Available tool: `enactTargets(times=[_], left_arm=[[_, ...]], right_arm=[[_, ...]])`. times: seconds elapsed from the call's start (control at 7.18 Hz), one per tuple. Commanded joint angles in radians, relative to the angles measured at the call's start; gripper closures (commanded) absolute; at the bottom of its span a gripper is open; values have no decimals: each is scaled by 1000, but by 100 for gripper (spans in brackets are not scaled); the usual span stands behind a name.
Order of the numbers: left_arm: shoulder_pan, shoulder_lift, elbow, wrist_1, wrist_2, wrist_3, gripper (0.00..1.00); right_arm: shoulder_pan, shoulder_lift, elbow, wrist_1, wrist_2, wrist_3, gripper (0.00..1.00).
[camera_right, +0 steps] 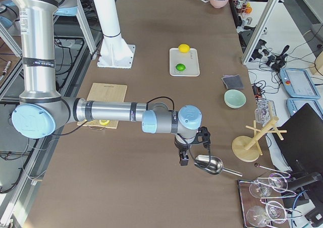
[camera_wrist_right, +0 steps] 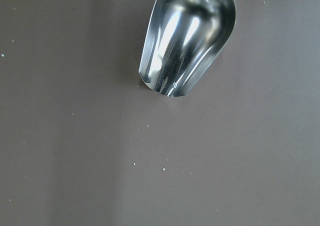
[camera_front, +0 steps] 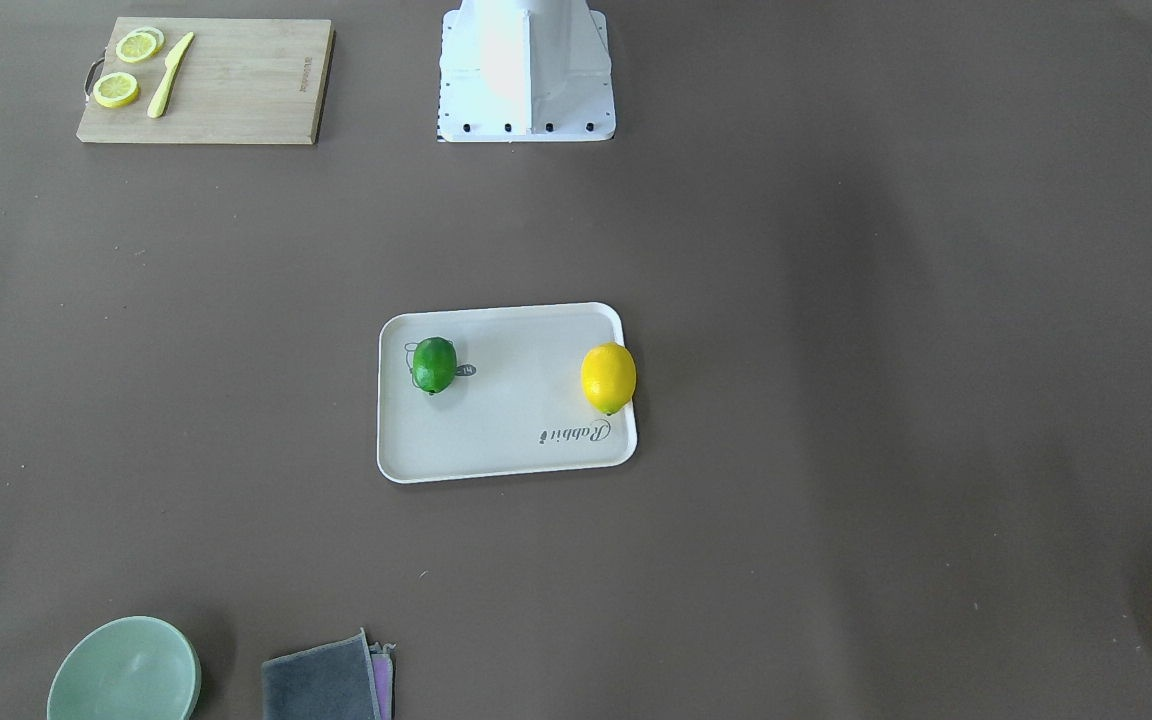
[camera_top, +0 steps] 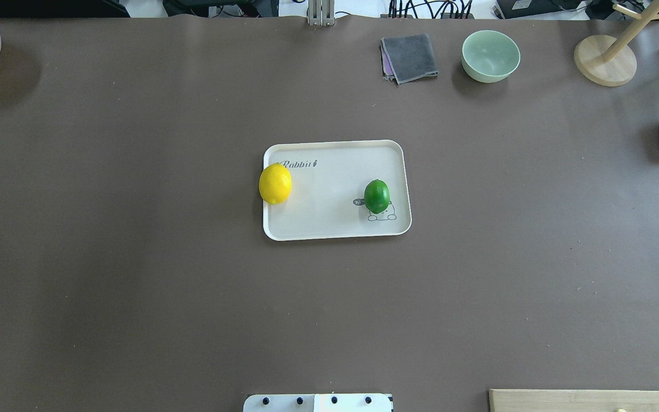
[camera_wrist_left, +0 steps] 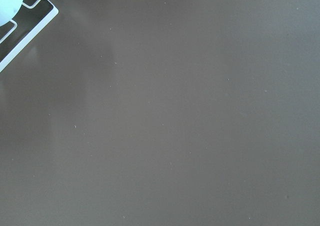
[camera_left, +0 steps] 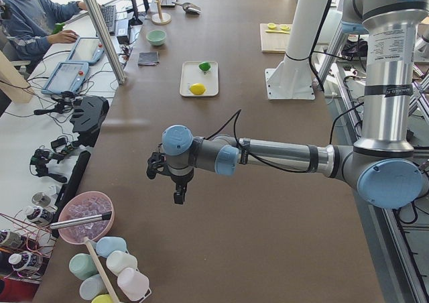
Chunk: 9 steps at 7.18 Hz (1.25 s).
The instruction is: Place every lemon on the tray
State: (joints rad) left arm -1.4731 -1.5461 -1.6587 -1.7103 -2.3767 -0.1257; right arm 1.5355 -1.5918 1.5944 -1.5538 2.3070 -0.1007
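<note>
Lemons both on tray, task looks complete

Yellow lemon (camera_top: pixel 275 183) sits at the tray's (camera_top: pixel 329 229) short edge on the robot's left side, pressed up against the rim and maybe leaning on it; cannot tell if it overhangs. Green lemon (camera_top: pixel 377 196) lies well inside the tray toward the opposite short edge, on top of the cartoon drawing. The two fruits are well apart from each other. No other whole lemon shows off the tray in any view. The lemon slices (camera_front: pixel 126 68) on the cutting board (camera_front: pixel 236 85), far from the tray, don't count as task items.

Left gripper (camera_left: pixel 177 194) hangs over bare table well away from the tray, with nothing seen in it. It shows only in the side view, so cannot tell how far its jaws are apart. Right gripper (camera_right: pixel 184 160) is also far from the tray, just beside a metal scoop (camera_wrist_right: pixel 187 38); same problem, jaw opening not readable.

Judgement: nothing left to place. Only doubt is the yellow lemon's rim-side seating, which could roll off if nudged
</note>
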Motion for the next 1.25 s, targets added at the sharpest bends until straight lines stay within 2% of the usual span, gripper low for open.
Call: enactTargets(times=[0.0,1.11], left_arm=[[-4,-15,10,-5,-7,4,2],[-6,1,-49,-5,-7,4,2]], right_arm=[[-2,22,4,0,-1,12,0],[-2,24,9,-2,6,12,0]])
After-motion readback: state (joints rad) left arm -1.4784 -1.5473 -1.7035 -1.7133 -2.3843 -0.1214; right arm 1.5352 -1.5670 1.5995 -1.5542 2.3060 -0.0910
